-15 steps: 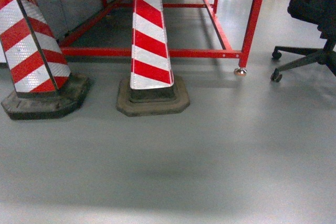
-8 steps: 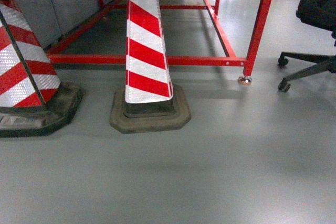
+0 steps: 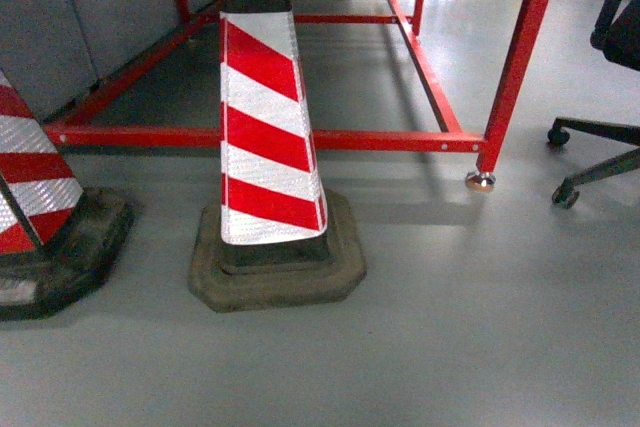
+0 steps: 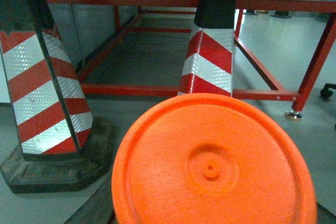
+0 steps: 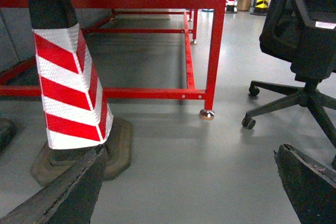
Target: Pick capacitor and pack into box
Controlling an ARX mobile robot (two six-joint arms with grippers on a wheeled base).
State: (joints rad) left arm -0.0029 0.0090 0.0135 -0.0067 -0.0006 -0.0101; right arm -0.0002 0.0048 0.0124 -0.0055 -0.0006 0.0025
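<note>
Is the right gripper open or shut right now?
Open. In the right wrist view the right gripper shows its two dark jaws far apart at the lower corners, with only bare grey floor between them.

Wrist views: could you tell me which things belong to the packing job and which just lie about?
Job: capacitor; box not in view.
Lying about: striped cones, red frame, office chair.
</note>
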